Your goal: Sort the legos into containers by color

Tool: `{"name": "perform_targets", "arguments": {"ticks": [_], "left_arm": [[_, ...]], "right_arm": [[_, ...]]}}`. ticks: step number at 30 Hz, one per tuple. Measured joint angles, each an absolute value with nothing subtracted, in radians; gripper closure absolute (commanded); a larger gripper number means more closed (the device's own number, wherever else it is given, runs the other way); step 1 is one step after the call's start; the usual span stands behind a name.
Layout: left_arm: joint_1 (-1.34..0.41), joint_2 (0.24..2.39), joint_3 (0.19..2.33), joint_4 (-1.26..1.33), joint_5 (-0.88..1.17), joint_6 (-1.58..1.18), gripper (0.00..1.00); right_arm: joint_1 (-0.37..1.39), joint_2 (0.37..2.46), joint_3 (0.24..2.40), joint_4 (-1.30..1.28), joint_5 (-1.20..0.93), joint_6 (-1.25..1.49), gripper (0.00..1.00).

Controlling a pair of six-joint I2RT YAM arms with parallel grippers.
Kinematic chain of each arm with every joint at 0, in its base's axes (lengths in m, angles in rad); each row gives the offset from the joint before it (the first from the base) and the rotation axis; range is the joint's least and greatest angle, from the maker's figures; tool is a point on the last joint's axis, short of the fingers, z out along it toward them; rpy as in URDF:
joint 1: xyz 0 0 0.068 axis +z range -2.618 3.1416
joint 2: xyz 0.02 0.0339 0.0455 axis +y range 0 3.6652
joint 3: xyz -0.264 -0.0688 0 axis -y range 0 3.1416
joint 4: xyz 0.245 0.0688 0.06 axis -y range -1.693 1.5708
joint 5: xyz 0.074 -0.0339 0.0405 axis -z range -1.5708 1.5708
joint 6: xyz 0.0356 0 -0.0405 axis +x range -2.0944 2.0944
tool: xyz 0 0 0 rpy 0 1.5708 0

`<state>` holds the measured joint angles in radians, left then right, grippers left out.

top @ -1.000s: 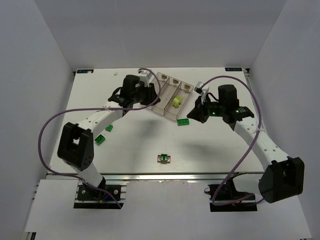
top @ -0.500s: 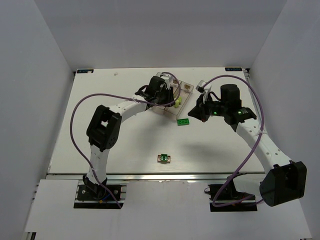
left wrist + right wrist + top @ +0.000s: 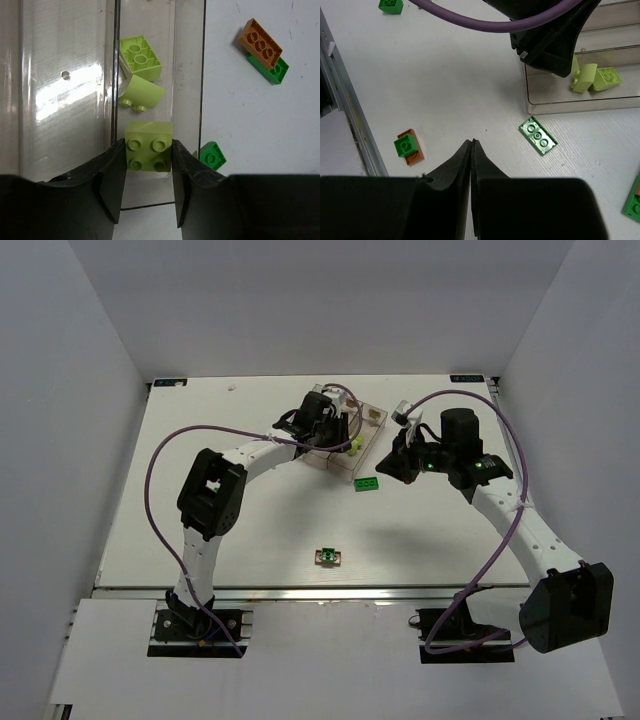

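Note:
My left gripper [image 3: 148,156] is letting go of a pale yellow-green 2x2 lego [image 3: 148,146] over the right bin of the clear containers [image 3: 65,100]. Two more yellow-green legos [image 3: 140,57] lie in that bin. In the top view the left gripper [image 3: 335,430] covers much of the containers [image 3: 372,416]. My right gripper [image 3: 471,145] is shut and empty above bare table, right of the tray [image 3: 392,468]. A flat green lego [image 3: 538,135] lies by the tray's near end [image 3: 367,484]. A green-on-orange lego pair [image 3: 327,557] sits near the front.
An orange lego stacked on a green one [image 3: 260,42] and a small green lego [image 3: 212,156] lie on the table beside the tray. Another green lego [image 3: 391,5] lies further off. Purple cables arc over both arms. White walls enclose the table.
My left arm swung right from beside the tray's left side to over the right bin, then stayed there. My right arm has barely moved.

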<state>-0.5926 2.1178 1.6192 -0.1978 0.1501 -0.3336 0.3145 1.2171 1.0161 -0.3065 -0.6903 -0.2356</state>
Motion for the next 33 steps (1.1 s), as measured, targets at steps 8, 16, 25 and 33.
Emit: {"name": "perform_targets", "arguments": {"ticks": [8,16,25,33], "left_arm": [[-0.598,2.118,1.619,-0.202,0.149,-0.335,0.44],[-0.612,2.067,1.596,-0.221,0.132,-0.33,0.94],[-0.613,1.521,1.207,-0.23,0.072,-0.276,0.34],[-0.613,1.203,0.973,-0.13,0.006,-0.277,0.11]], "right_arm": [[0.314,1.217,1.016,-0.307,-0.69,-0.236,0.91],[0.296,1.22,1.016,-0.307,-0.677,-0.239,0.85],[0.283,1.326,1.016,-0.276,-0.493,-0.267,0.11],[0.282,1.546,1.129,-0.312,-0.278,-0.365,0.11]]}}
